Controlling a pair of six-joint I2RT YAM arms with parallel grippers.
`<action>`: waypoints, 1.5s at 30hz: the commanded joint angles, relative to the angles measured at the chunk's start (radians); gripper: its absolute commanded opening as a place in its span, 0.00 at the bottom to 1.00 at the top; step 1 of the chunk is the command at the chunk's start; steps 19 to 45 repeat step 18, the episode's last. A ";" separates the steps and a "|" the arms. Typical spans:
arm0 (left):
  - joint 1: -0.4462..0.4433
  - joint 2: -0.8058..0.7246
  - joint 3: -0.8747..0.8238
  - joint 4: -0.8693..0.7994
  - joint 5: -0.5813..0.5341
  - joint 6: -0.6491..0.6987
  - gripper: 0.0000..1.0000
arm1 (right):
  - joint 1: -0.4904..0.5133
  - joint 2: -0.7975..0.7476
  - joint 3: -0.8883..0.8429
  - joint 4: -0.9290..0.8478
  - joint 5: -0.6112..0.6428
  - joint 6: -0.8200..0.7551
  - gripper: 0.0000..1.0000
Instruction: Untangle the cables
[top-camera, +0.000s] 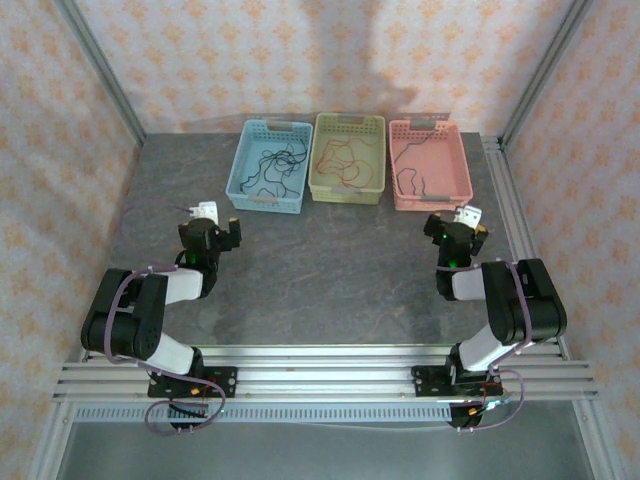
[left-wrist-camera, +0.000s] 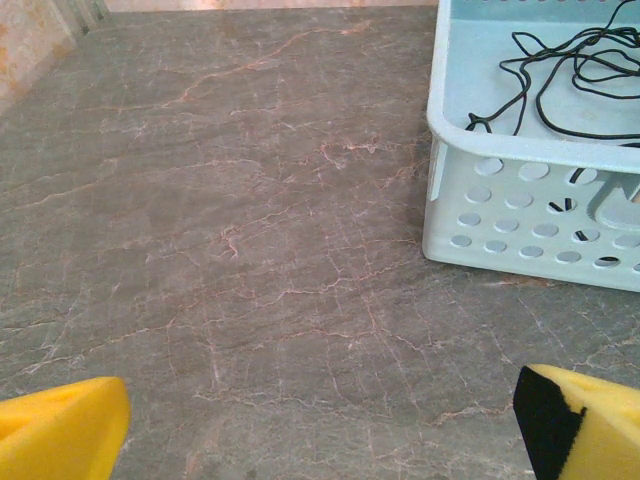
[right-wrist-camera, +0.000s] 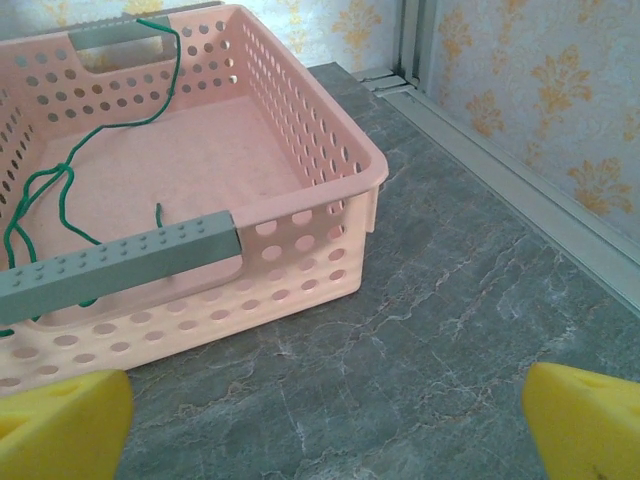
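The cables lie apart, one per basket. A black cable (top-camera: 272, 165) (left-wrist-camera: 560, 80) is loosely coiled in the blue basket (top-camera: 243, 180) (left-wrist-camera: 500, 210). A red cable (top-camera: 345, 160) squiggles in the green basket (top-camera: 346, 192). A green cable (top-camera: 412, 180) (right-wrist-camera: 45, 200) lies in the pink basket (top-camera: 463, 175) (right-wrist-camera: 330, 160), one end draped over its far handle. My left gripper (top-camera: 208, 222) (left-wrist-camera: 320, 425) hovers open over bare table, left of the blue basket's near corner. My right gripper (top-camera: 458, 225) (right-wrist-camera: 325, 425) stands open with nothing between its yellow fingers (right-wrist-camera: 60, 425), just in front of the pink basket's near right corner.
The three baskets stand in a row at the back of the dark marble table (top-camera: 330, 270). A metal rail (top-camera: 505, 210) (right-wrist-camera: 500, 150) runs along the table's right edge beside the wall. Open tabletop lies between the two arms.
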 joint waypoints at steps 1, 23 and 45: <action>0.008 0.003 0.001 0.036 0.007 0.014 1.00 | 0.000 -0.008 -0.002 -0.009 -0.033 -0.008 0.99; 0.009 0.002 0.001 0.037 0.007 0.016 1.00 | -0.008 -0.009 0.002 -0.021 -0.057 -0.007 0.99; 0.009 0.002 0.001 0.037 0.007 0.016 1.00 | -0.008 -0.009 0.002 -0.021 -0.057 -0.007 0.99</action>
